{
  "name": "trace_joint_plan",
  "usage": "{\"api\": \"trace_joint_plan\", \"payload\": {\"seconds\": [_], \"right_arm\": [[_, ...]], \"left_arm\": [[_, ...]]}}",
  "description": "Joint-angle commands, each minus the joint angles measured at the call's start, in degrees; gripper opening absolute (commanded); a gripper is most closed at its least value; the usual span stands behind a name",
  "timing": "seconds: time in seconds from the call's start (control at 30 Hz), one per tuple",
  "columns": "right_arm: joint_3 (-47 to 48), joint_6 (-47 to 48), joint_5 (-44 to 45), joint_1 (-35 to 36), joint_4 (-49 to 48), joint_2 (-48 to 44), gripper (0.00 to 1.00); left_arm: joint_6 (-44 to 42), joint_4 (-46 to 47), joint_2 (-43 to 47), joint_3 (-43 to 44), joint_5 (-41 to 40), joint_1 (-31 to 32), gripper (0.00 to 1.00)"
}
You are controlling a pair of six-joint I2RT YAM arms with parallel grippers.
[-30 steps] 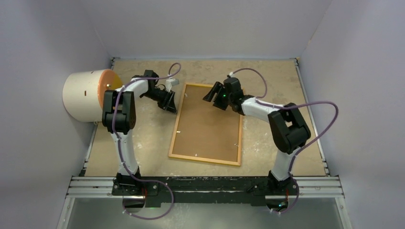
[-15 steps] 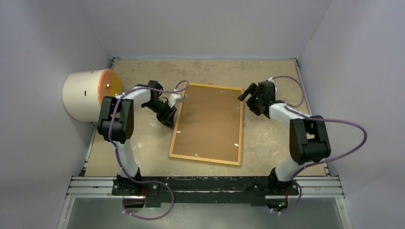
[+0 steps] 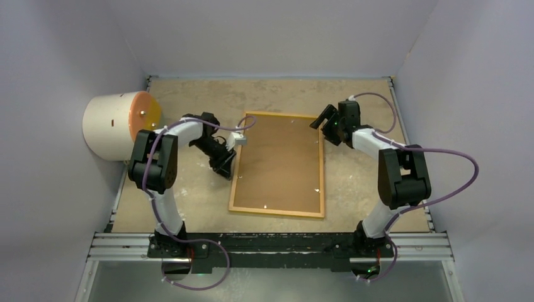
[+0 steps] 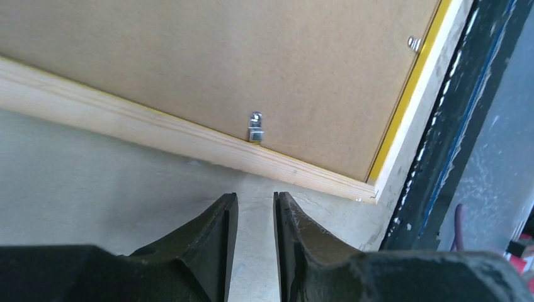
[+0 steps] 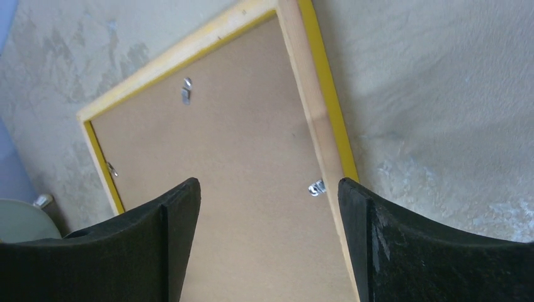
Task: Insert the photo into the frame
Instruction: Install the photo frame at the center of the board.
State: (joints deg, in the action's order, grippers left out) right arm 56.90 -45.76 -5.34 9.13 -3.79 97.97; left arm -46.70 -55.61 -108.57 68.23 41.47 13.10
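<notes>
The frame (image 3: 322, 170) lies face down on the table, light wood back up, with the brown backing board (image 3: 277, 163) in it. The photo is hidden or out of view. My left gripper (image 3: 225, 167) is low beside the frame's left rail (image 4: 157, 135), jaws almost together with nothing between them (image 4: 255, 204). My right gripper (image 3: 325, 118) is open and empty over the frame's far right corner; its view shows the right rail (image 5: 308, 107) and the board (image 5: 233, 157) between its fingers (image 5: 269, 185). Small metal clips (image 4: 255, 129) (image 5: 316, 187) sit on the rails.
A white cylinder with an orange face (image 3: 116, 126) lies at the table's left edge. Grey walls close in three sides. The metal rail (image 3: 271, 245) with the arm bases runs along the near edge. Purple cables loop off both arms.
The frame has slid right and turned squarer to the table. My right gripper moved from over the board to the far right corner. My left gripper moved nearer along the left rail.
</notes>
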Motion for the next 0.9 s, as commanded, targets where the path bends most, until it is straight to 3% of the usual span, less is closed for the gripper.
{"api": "trace_joint_plan", "payload": {"seconds": [0.0, 0.2, 0.37, 0.63, 0.87], "right_arm": [[4.85, 1.56, 3.66, 0.75, 0.42, -3.04, 0.8], [10.98, 1.74, -3.89, 4.56, -5.71, 3.48, 0.74], [19.53, 1.3, -10.17, 10.02, -8.3, 13.26, 0.68], [36.86, 0.16, -16.9, 16.44, -6.56, 29.96, 0.6], [43.11, -1.68, -18.69, 19.74, -5.88, 36.91, 0.56]], "left_arm": [[1.4, -1.95, -2.09, 9.89, 7.18, -6.2, 0.31], [20.52, 8.03, -12.15, 22.83, 10.0, -8.75, 0.38], [28.4, 13.25, -18.77, 28.76, 11.65, -8.28, 0.41], [29.15, 14.43, -22.62, 30.02, 11.73, -7.06, 0.34], [27.08, 14.98, -22.77, 27.5, 8.65, -7.04, 0.26]]}}
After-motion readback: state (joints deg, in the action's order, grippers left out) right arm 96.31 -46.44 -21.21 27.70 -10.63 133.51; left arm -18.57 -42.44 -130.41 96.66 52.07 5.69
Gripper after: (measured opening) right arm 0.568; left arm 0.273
